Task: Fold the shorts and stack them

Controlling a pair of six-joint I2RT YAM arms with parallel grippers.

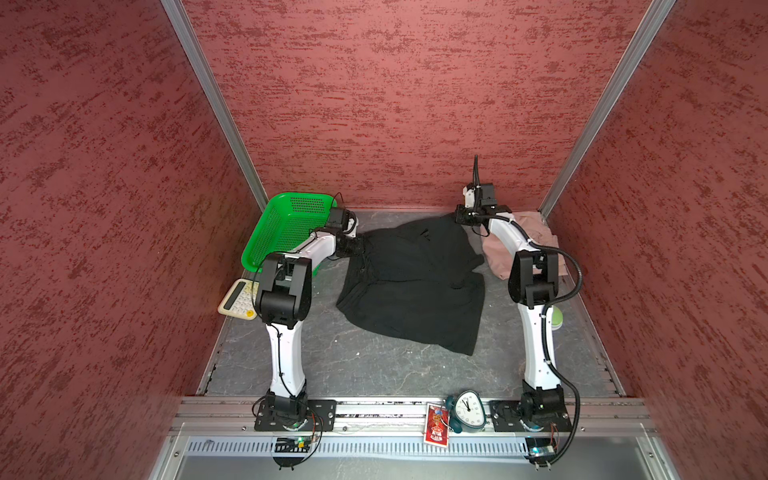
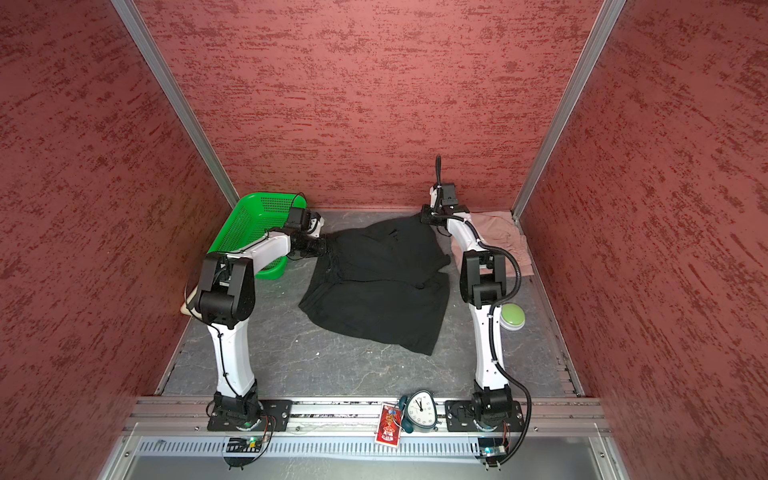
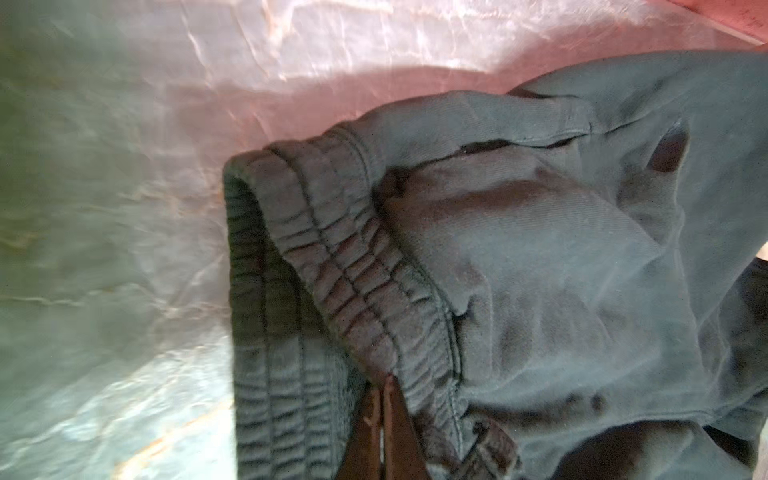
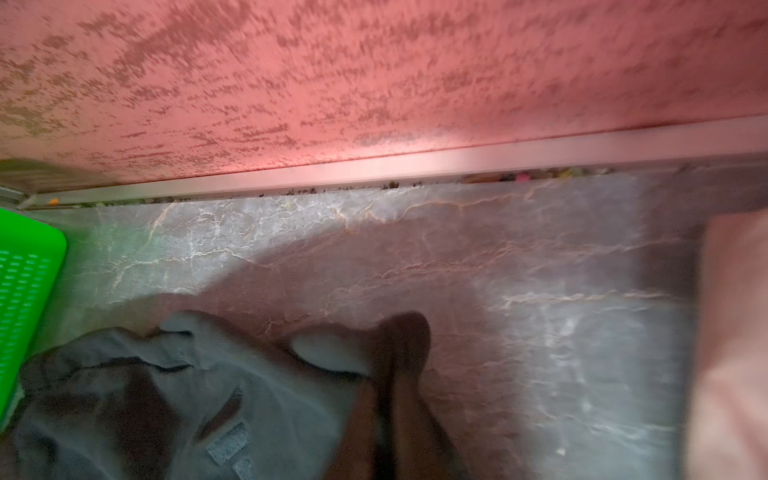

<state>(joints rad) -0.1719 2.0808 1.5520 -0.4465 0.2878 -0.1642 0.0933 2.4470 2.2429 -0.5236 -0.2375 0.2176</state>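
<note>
Black cloth shorts [image 1: 415,291] sprawl mid-table, near hem flat on the grey marbled tabletop [image 1: 332,365]. The left gripper [image 3: 384,388] has its fingers pressed together, pinching the gathered waistband. Further back, the right gripper [image 4: 399,340] nips the far edge, with crumpled dusty pink cloth shorts [image 1: 536,232] just beyond.

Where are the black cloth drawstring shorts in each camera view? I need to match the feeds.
In a top view: black shorts spread mid-table between the arms.
In a top view: black shorts again mid-table.
Left wrist view: black shorts close up, gathered waistband pinched by the left gripper.
Right wrist view: black shorts bunched between green perforated basket and right gripper.
Shared landmark: grey marbled tabletop.
</note>
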